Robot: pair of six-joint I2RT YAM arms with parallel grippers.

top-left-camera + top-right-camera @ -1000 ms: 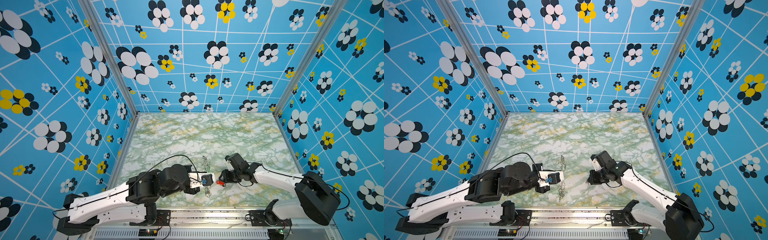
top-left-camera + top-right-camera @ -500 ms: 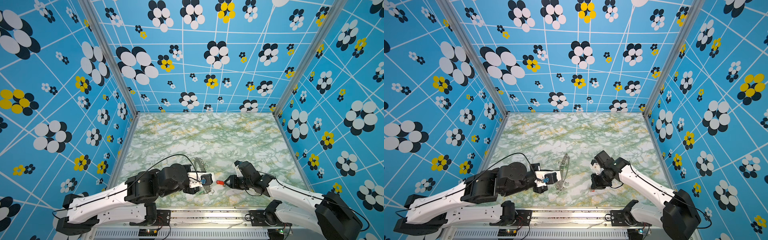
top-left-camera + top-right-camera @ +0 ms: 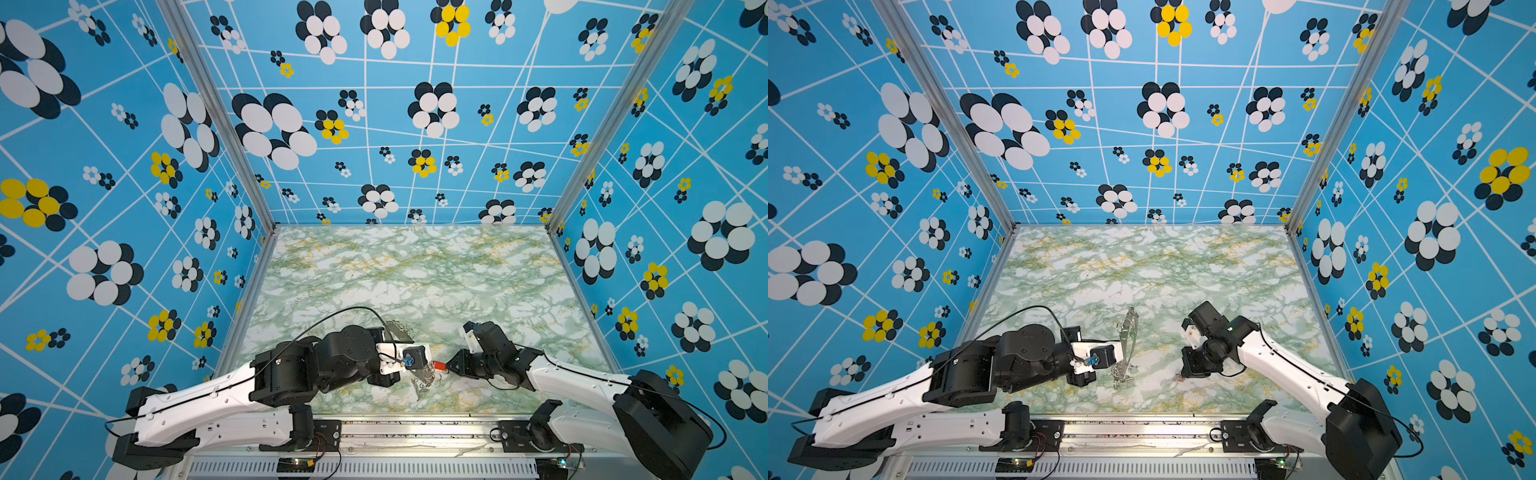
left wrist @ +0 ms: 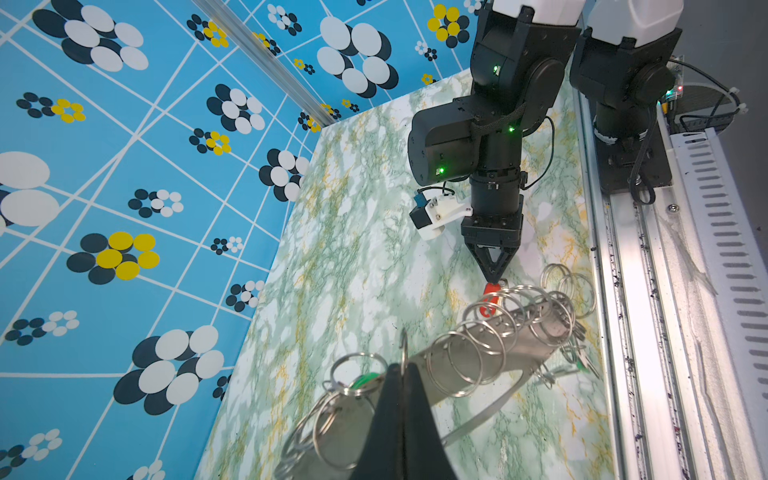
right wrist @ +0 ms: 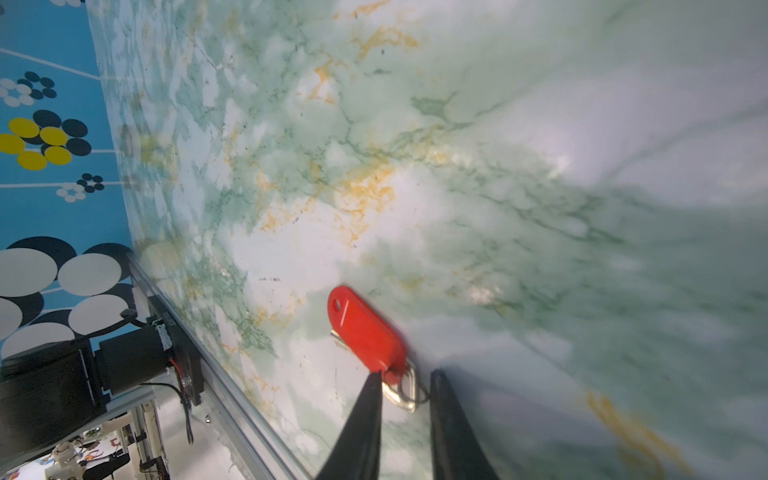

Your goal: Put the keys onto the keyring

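Keyring (image 4: 519, 332) clenched in left end effector (image 4: 404, 365); right end effector (image 5: 406, 374) straddles red-tagged key (image 5: 365, 328), grip unclear; best squeeze metal squarely before lifting.

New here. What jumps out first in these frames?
The blue flower-print walls boxing in the green marble table. Then both arms meet near its front edge: the left gripper shut on the keyring with its row of wire rings, the right gripper with jaws either side of the red key tag's end.
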